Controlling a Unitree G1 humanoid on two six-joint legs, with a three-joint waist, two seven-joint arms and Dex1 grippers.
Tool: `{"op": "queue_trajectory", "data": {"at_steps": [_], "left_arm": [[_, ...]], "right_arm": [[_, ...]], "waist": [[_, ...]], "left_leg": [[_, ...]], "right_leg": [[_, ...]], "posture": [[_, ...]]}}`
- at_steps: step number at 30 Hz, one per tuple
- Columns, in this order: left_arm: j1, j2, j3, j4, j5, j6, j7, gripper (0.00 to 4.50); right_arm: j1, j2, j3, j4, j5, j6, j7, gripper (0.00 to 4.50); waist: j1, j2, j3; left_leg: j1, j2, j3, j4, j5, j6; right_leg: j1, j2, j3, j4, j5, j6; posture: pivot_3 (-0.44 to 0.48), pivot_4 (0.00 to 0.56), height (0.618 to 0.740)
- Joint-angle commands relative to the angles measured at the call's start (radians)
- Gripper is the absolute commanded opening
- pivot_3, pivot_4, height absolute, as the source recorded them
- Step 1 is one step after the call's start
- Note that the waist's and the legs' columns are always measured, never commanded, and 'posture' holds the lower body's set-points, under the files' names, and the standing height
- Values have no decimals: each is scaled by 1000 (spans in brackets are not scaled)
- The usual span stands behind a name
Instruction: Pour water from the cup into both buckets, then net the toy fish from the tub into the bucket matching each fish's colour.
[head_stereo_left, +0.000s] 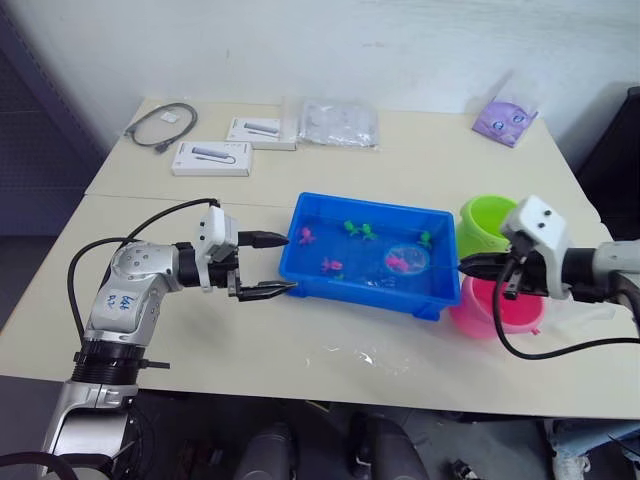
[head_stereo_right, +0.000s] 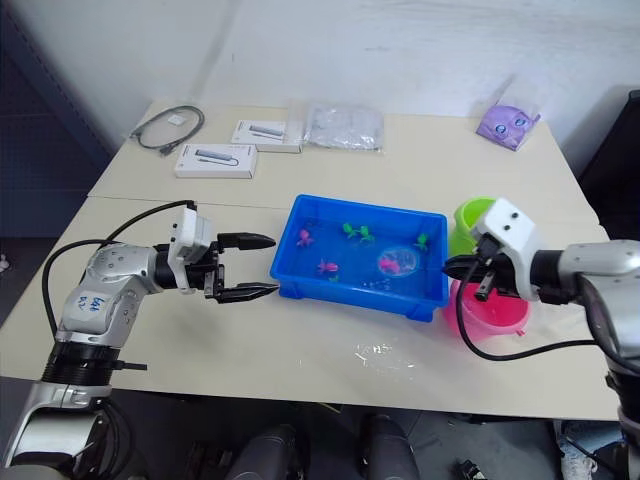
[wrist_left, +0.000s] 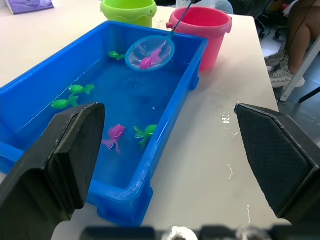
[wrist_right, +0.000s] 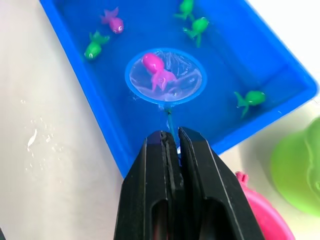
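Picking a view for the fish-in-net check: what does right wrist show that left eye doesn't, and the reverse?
Right wrist alone: the right pincer's fingers shut on the net's thin handle, and a pink fish clearly lying on the mesh.

Left eye alone: the left pincer open beside the tub's left end, two white boxes, a cable and packets at the table's far side.

Both: blue tub, net, loose green and pink fish, green bucket, pink bucket.
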Motion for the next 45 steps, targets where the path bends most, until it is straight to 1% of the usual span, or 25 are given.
{"op": "queue_trajectory", "data": {"at_steps": [1, 3, 4, 7, 10, 12, 14, 17, 21, 24, 30, 34, 37, 40, 41, 43, 45], "left_arm": [[-22, -18, 28, -44, -42, 13, 18, 4464], [-29, -31, 30, -54, -57, 27, 30, 4464], [-31, -35, 29, -55, -60, 30, 32, 4464], [-44, -54, 10, -50, -62, 38, 23, 4464], [-77, -84, -18, -17, -61, 38, 0, 4464], [-94, -102, -30, 1, -59, 37, -14, 4464], [-113, -123, -47, 19, -57, 34, -31, 4464], [-136, -145, -61, 48, -50, 25, -52, 4464], [-151, -162, -66, 70, -43, 14, -64, 4464], [-154, -170, -68, 75, -42, 10, -65, 4464], [-147, -177, -73, 68, -35, 1, -59, 4464], [-139, -176, -69, 63, -32, -1, -52, 4464], [-129, -176, -70, 56, -32, -1, -47, 4464], [-122, -178, -71, 50, -33, 1, -42, 4464], [-121, -179, -72, 49, -33, 1, -39, 4464], [-121, -182, -72, 49, -33, 0, -36, 4464], [-121, -187, -74, 49, -33, 0, -32, 4464]], "right_arm": [[69, 65, -188, -129, 104, 4, -46, 0], [139, 118, -278, -190, 143, -3, -74, 0], [165, 129, -301, -208, 153, -16, -82, 0], [286, 185, -396, -278, 155, -85, -115, 0], [395, 269, -510, -335, 170, -181, -149, 0], [448, 313, -566, -351, 181, -228, -173, 0], [543, 362, -623, -364, 157, -303, -177, 0], [659, 418, -660, -352, 107, -428, -189, 0], [756, 462, -653, -290, 20, -619, -204, 0], [754, 503, -649, -185, -84, -811, -283, 0], [794, 556, -588, -25, -172, -1145, -308, 0], [819, 571, -540, 41, -230, -1298, -342, 0], [834, 584, -508, 79, -298, -1388, -401, 0], [844, 576, -480, 121, -449, -1521, -477, 0], [844, 567, -482, 137, -541, -1588, -522, 0], [844, 549, -478, 167, -660, -1683, -589, 0], [831, 537, -511, 179, -816, -1749, -704, 0]], "waist": [[0, 0, 0], [0, 0, 0], [2, 0, 0], [2, 0, 0], [4, 0, 0], [2, 0, 0], [2, 0, 0], [1, 0, 0], [-6, 0, 0], [-9, 0, 0], [-9, 1, -1], [-12, 1, -1], [-13, 1, -1], [-15, 1, -1], [-16, 1, -1], [-20, 1, -1], [-22, 1, -1]], "left_leg": [[0, 0, 0, 0, 0, 0], [0, 0, 0, 0, 0, 0], [0, 0, 0, 0, 0, 0], [0, 0, 0, 0, 0, 0], [1, 0, 1, 0, 0, 0], [1, -1, 1, 0, 0, 0], [2, -1, 2, 0, 0, 0], [2, -1, 2, 0, 0, 0], [5, -1, 5, -1, 0, 1], [7, -1, 6, -1, 0, 1], [7, -1, 6, -1, 0, 1], [7, -1, 6, -1, 0, 1], [7, 0, 6, -1, 0, 0], [8, 0, 6, -1, 0, 0], [8, 0, 6, -1, 0, 0], [8, 0, 6, -1, 0, 0], [8, 0, 6, -1, 0, 0]], "right_leg": [[0, 0, 0, 0, 0, 0], [1, 0, 0, 0, 0, 0], [1, 0, 0, 0, 0, 0], [1, 1, 0, 1, 0, 0], [1, 1, 0, 1, 0, 1], [1, 1, 1, 1, 0, 1], [2, 2, 1, 2, 0, 1], [2, 3, 2, 2, 0, 1], [2, 3, 5, 1, 0, 1], [2, 3, 7, 1, 0, 1], [2, 3, 8, 2, 0, 0], [2, 2, 8, 2, 0, 0], [2, 2, 9, 2, 0, 0], [2, 2, 9, 2, 0, -1], [2, 2, 9, 2, -1, -1], [2, 2, 9, 2, -1, -1], [2, 2, 9, 2, -1, -1]], "posture": [[0, 150, 740], [0, 150, 740], [0, 150, 740], [0, 150, 740], [0, 150, 740], [0, 150, 740], [0, 150, 740], [0, 150, 740], [0, 150, 740], [0, 150, 740], [0, 150, 740], [0, 150, 740], [0, 150, 740], [0, 150, 740], [0, 150, 740], [0, 150, 740], [0, 150, 740]]}}
